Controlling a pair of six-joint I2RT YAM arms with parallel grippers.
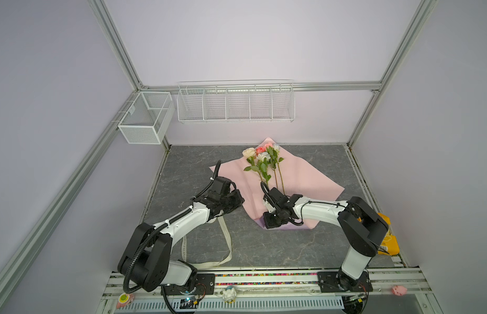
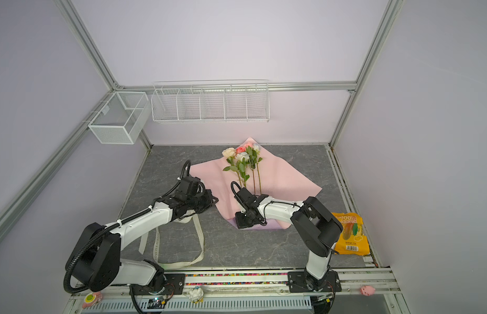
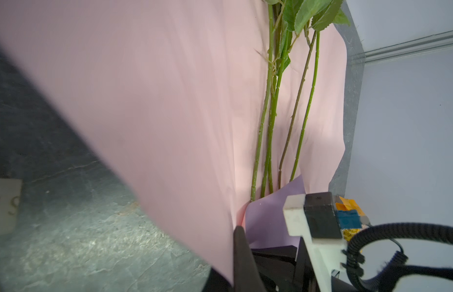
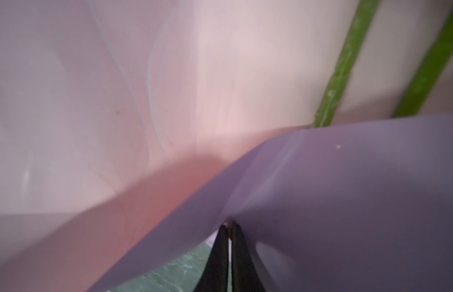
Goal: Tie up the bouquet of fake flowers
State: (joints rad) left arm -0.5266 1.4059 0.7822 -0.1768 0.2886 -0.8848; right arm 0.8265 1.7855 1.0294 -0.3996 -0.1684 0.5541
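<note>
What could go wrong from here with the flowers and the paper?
1. The right claw pinches only a thin lilac corner of the wrapping paper; a hard pull may tear it or slip off.
2. The stems lie loose on the paper, so folding could scatter them.
3. The ribbon runs under the left arm and might get dragged.

1. On the cream ribbon (image 2: 155, 244), lying toward the arm's base from the left fingers (image 3: 242, 255), we read "LOVE IS", then letters beginning "ETE", printed lengthwise; the rest is unclear to us.
2. In the left wrist view we make out only an "S" on that ribbon.
3. On the yellow packet (image 2: 349, 233), well apart from the right fingers (image 4: 221, 252), we read a large "100" above a barcode; the smaller print is too small for us to read.
</note>
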